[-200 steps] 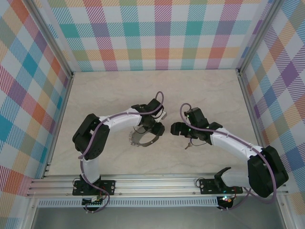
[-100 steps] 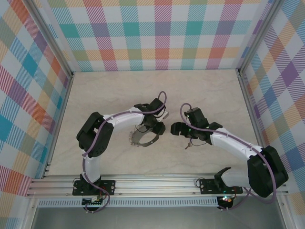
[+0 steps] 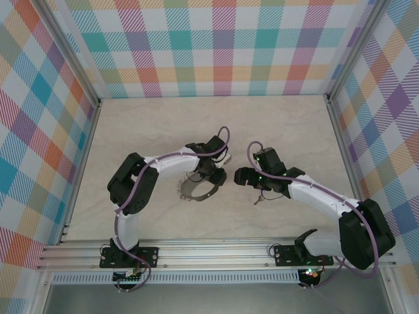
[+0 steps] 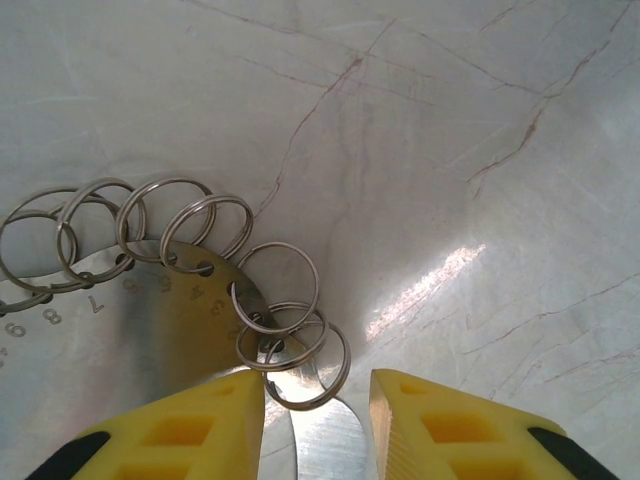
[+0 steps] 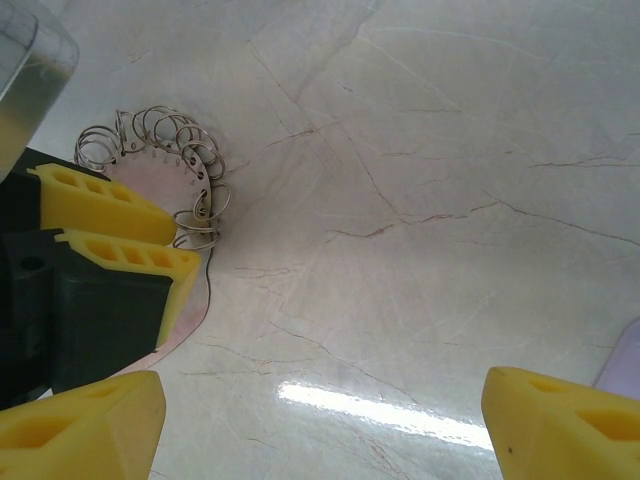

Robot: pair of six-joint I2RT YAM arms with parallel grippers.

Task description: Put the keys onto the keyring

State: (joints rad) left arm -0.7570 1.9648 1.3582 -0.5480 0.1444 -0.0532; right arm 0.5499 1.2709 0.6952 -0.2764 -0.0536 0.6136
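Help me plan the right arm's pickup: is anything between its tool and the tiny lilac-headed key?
Nothing visible. The open right tool hovers over bare marble tabletop; the tiny lilac-headed key lies just beside one finger.

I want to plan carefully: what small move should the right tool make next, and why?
Probably shift the open right tool sideways until the tiny key with the pale lilac head lies between its jaws. Now the key lies outside them, while the left tool straddles the large thin silver-grey metal keyring.
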